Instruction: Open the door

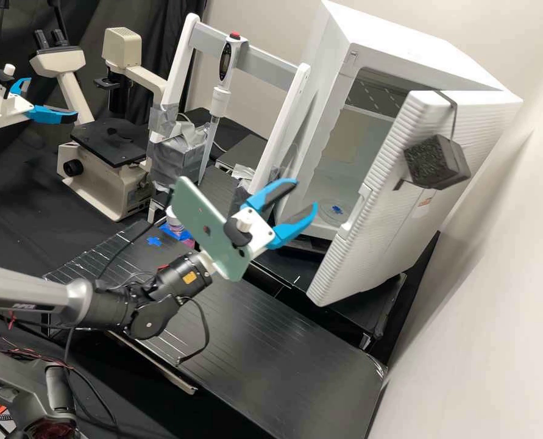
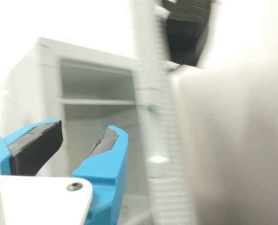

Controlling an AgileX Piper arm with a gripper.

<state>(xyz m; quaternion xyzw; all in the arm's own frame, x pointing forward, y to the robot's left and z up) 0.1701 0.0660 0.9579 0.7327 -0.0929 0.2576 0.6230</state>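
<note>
Door: swung wide open at the right, just beyond and right of the fingers. Spread well apart, with dark pads facing each other across a vacant gap. Holding nothing, and pointing toward the far right, level with the open front of the cabinet. Apart from the door in the wrist view too. Behind the fingers, on the wrist, a green phone fixed at a tilt. Behind that, a grey arm reaching across from the near left, above the black counter.

Joined to the cabinet at its right side, with a ribbed edge and a small recess toward the fingers. Black block hung against the outer face on a thin strap passing over the top. Inside the cabinet, a shelf high up and a round clear dish low on the floor, with a blue cross at it.

Left of the cabinet, a white frame with a grey crossbar, and an upright pipette held there, tip down. Farther left, a pale microscope with a black stage. On the counter, left of the phone, another blue mark, with a small bottle near it.
</note>
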